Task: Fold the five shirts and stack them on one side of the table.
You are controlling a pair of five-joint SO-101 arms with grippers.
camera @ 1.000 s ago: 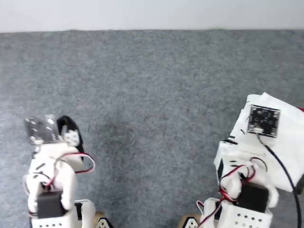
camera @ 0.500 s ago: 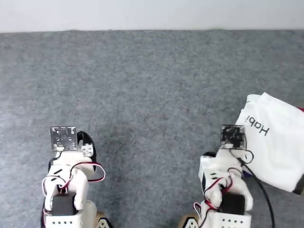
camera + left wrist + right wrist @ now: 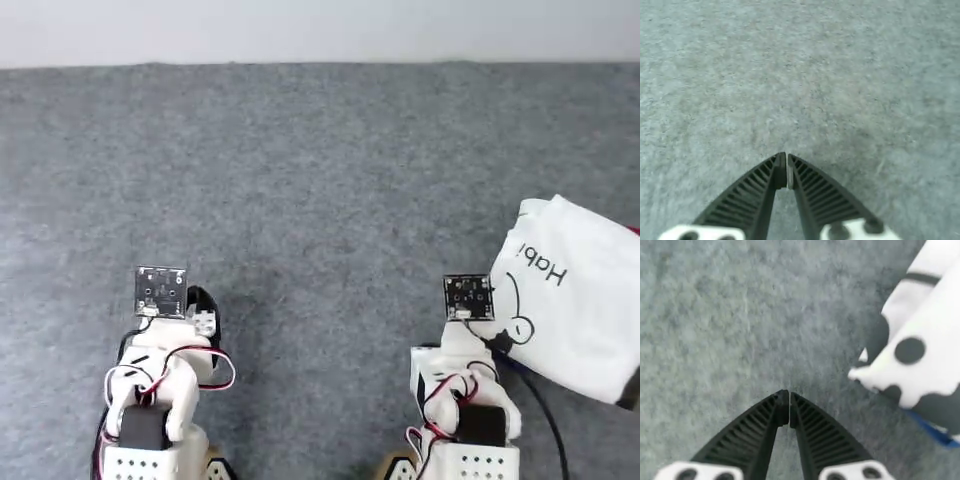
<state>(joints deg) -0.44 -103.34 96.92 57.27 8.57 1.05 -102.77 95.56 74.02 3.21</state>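
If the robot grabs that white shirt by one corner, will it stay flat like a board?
Probably not. The white shirt is soft folded cloth with rounded, puffy edges, so it would likely droop and unfold. It looks light for its size. Pushed, it may bunch up, since the gray table cover looks fuzzy and grippy.

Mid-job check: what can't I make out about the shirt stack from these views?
1. High view: the shirt stack runs off the right edge, so its far side is cut off.
2. High view: its white top layer covers what lies beneath, so the shirt count cannot be told.
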